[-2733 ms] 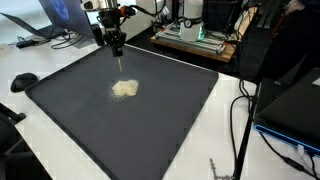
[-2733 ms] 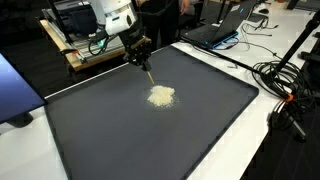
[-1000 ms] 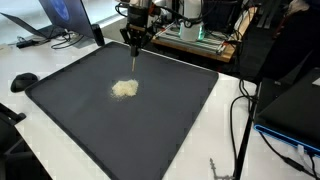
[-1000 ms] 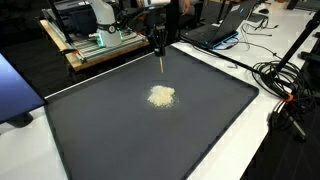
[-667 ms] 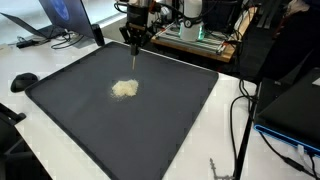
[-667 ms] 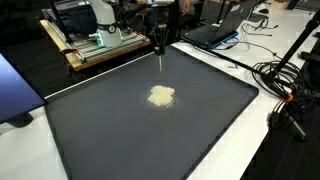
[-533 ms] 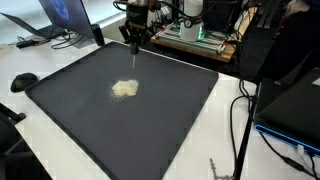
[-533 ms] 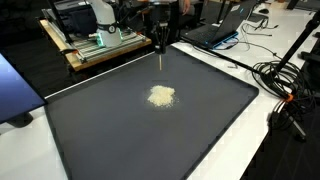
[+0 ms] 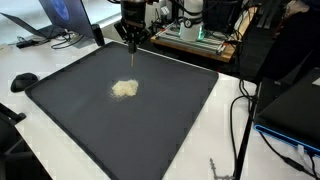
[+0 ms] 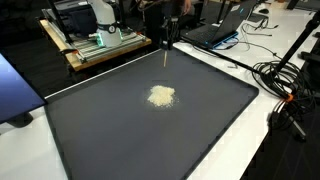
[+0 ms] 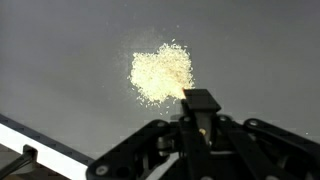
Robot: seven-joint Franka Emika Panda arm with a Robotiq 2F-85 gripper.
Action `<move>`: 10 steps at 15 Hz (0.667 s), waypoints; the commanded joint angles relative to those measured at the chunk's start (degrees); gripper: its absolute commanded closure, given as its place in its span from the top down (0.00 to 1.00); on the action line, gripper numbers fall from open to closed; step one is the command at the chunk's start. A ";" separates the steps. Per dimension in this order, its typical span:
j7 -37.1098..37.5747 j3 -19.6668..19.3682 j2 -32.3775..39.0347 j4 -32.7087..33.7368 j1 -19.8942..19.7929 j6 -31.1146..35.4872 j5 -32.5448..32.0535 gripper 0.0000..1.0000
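Dark mat point(image 9: 170, 120) across a white table point(image 9: 25, 65). Toward its middle, a small heap of pale grains point(image 9: 124, 89) — loose, scattered at the rim. Farther back, close to the far edge, gripper point(image 9: 133, 38) clamped on a thin pale stick point(image 9: 134, 60) — tip down, apart from the heap. Beyond the mat's far corner, an open laptop point(image 9: 60, 14) and cables point(image 9: 68, 40).

The pile of grains point(image 9: 124, 89) is pale cream-yellow, speckled at its edges. The mat point(image 9: 160, 125) is plain dark grey. The gripper point(image 9: 134, 40) is black and its stick point(image 9: 134, 57) is pale. The table point(image 9: 225, 140) is white.
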 commanded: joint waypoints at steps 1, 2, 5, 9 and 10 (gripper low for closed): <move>-3.56 -0.24 5.69 6.97 0.01 -1.00 2.10 0.03; -0.99 -0.44 2.52 2.96 0.43 -0.15 0.33 0.03; -1.13 -0.55 3.70 3.79 0.45 -0.11 0.34 0.13; -1.13 -0.54 3.63 3.78 0.45 -0.11 0.34 0.03; -1.36 -0.44 3.79 3.76 0.48 0.48 0.39 0.03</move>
